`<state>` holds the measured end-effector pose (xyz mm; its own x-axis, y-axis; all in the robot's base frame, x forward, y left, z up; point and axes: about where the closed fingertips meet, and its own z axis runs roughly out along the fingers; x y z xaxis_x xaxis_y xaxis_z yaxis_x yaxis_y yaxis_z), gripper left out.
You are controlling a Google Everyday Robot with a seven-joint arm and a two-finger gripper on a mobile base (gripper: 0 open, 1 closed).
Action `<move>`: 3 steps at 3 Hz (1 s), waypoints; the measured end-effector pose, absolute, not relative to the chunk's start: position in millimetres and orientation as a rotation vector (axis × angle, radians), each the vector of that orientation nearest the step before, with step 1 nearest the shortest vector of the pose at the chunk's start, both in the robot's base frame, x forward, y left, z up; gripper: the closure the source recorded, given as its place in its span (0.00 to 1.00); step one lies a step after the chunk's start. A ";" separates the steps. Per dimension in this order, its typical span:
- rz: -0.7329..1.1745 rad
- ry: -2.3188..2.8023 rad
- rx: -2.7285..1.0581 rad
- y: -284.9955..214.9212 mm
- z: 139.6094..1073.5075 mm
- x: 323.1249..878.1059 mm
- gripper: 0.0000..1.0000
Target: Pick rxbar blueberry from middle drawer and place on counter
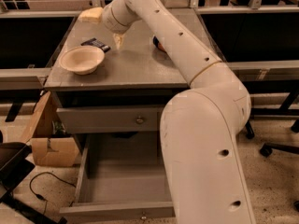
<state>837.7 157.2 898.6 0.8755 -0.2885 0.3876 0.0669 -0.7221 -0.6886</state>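
The rxbar blueberry (96,44), a small dark flat bar, lies on the grey counter (135,66) at the back left, just behind a bowl. My gripper (105,28) hangs just above and to the right of the bar, open and holding nothing, with one pale finger (117,40) pointing down at the counter. The middle drawer (126,181) is pulled out below, and its grey inside shows nothing in the part my arm does not hide. My arm covers its right side.
A tan bowl (81,59) stands on the counter's left front. A dark and orange object (157,44) peeks out behind my arm. The top drawer front (107,119) is shut. A cardboard box (46,136) and a cable lie on the floor at the left.
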 end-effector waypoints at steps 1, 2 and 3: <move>-0.623 0.163 -2.299 155.4 898.3 838.3 0.00; -0.662 0.185 -2.260 120.0 925.7 833.6 0.00; -0.861 0.266 -2.259 28.9 998.1 805.7 0.00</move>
